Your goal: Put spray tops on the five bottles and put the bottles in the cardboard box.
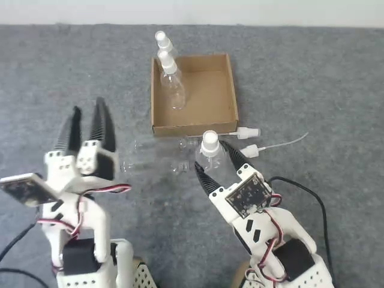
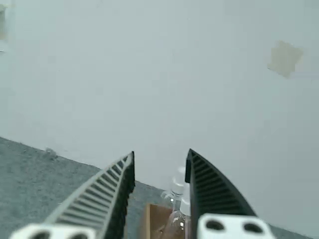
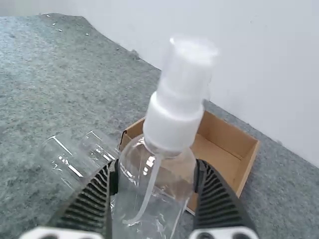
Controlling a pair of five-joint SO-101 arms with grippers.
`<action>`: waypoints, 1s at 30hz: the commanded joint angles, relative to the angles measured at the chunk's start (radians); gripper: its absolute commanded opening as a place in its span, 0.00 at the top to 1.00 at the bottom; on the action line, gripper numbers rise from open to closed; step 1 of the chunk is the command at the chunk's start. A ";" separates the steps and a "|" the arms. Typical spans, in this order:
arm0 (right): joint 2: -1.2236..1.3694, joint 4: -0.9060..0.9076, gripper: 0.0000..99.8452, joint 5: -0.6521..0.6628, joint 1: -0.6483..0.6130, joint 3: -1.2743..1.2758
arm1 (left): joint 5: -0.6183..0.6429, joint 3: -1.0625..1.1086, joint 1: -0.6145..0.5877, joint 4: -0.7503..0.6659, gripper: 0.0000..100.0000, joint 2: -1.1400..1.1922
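Nearest me, my right gripper is clenched on a clear bottle with a white spray top, held upright over the grey carpet; my left gripper hangs released and empty; between the two arms, uncapped clear bottles lie on their sides; two loose spray tops lie just before the cardboard box; inside it, two capped bottles rest by the left wall.

Bottles crowd 1 box wall; rest open.
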 commanded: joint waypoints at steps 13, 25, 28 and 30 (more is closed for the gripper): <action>-0.005 -0.225 0.99 -0.008 0.012 -0.077 | -0.069 0.248 -0.272 -0.008 0.84 -0.009; 0.004 -0.496 0.99 -0.006 0.010 -0.100 | -0.169 0.303 -0.270 -0.046 0.84 -0.009; 0.061 -0.529 0.99 -0.009 0.010 -0.152 | -0.169 0.305 -0.270 -0.046 0.84 -0.009; 0.136 -0.553 0.99 -0.009 0.010 -0.201 | -0.169 0.305 -0.270 -0.046 0.84 -0.009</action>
